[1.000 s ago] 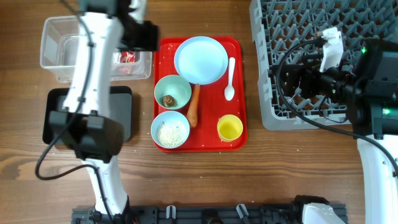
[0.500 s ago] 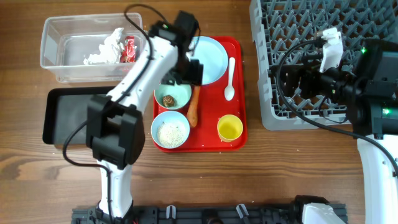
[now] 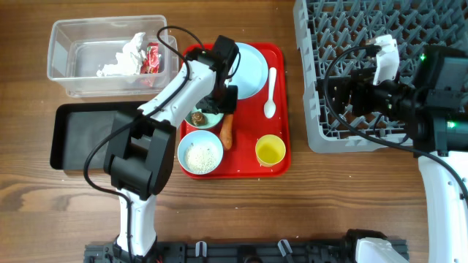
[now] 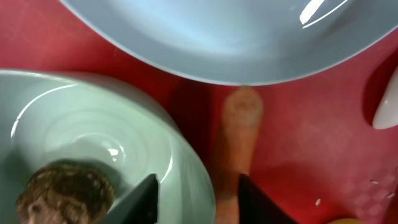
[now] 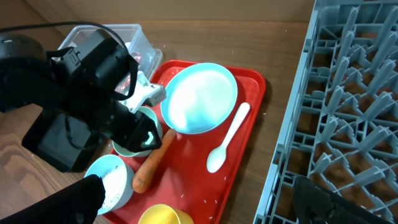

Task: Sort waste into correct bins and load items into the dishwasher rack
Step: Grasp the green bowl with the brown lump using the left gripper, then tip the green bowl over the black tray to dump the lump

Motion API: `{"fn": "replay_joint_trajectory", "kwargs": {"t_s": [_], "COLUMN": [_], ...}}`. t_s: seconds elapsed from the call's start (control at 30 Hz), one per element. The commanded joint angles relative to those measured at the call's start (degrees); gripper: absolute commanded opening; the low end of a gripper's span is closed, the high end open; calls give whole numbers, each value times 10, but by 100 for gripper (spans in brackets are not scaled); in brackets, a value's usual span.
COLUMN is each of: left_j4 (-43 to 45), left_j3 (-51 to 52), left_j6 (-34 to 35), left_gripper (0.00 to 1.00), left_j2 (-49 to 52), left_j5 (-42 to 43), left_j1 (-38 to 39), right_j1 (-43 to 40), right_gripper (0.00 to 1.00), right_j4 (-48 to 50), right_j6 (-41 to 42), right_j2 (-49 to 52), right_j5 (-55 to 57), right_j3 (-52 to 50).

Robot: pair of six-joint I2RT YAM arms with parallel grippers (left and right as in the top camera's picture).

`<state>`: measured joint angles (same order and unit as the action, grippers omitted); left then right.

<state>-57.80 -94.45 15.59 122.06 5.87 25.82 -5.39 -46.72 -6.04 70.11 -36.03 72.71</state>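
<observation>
**Q:** Starting from the left, where is the waste?

**Me:** The clear tub at far left holds the tissue and the red wrapper. The black tray lies just below it. On the red serving tray, the brown lump sits in the mint bowl. The carrot lies just beside that bowl's right rim, its tip near the plate.

**Q:** And your jaws?

**Me:** My left gripper is partly open and closing on the mint bowl's rim. One finger is inside the bowl's rim and the other is outside it, by the carrot. My right gripper is spread wide, holding nothing, at the rack.

**Q:** How would you take the mint bowl well?

**Me:** I judge the mint bowl to be my target. I'd keep the left finger inside the bowl and the right one in the thin gap between rim and carrot. Then I'd pinch the rim between them.

**Q:** Is there room to move?

**Me:** It's tight on the right, against the carrot, and the plate's edge is close ahead. Beyond the carrot there is open red floor up to the spoon. I'd lift straight up, then carry the bowl off the tray.
</observation>
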Motion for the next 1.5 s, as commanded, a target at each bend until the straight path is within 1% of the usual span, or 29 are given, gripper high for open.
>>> {"fn": "replay_joint_trajectory", "kwargs": {"t_s": [0.0, 0.07, 0.1, 0.2, 0.43, 0.57, 0.7, 0.83, 0.97, 1.07, 1.13, 1.3, 1.47], "left_j4": [14, 20, 21, 28, 11, -57, -119, -151, -203, -243, -263, -296, -306], "left_j3": [28, 33, 34, 34, 7, -63, -121, -128, -128, -128, -127, -107, -53], "left_j6": [3, 3, 3, 3, 3, 3, 3, 0, -4, -46, -82, -186, -307], "left_gripper": [30, 25, 18, 5, 4, 4, 4, 4, 4, 4, 4, 4, 4], "left_j2": [6, 6, 6, 6, 0, -16, -48, -93, -126, -139, -139, -139, -139], "left_j5": [-10, -10, -10, -10, -3, 37, 42, 42, 42, 64, 96, 217, 352], "left_j1": [-2, -2, -2, -2, -2, -3, -5, -21, -61, -105, -141, -231, -311], "right_j1": [3, 3, 3, 3, 3, 3, 3, 3, 3, 3, 3, 3, 3], "right_gripper": [100, 100, 100, 100, 100, 100, 100, 100, 99, 100, 100, 100, 100], "right_j4": [-1, -1, -1, -1, 0, 0, 4, 5, 5, 5, 5, 1, -2], "right_j6": [0, 0, 0, 0, 0, 0, 0, 0, 0, 0, 0, 0, 0], "right_j2": [6, 7, 8, 9, 9, 9, 9, 9, 9, 9, 9, 9, 9], "right_j5": [-11, -11, -11, -11, -9, -9, -9, -9, -9, -9, -9, -9, -9], "right_j3": [10, 10, 10, 10, 10, 10, 10, 10, 10, 10, 10, 10, 10]}}
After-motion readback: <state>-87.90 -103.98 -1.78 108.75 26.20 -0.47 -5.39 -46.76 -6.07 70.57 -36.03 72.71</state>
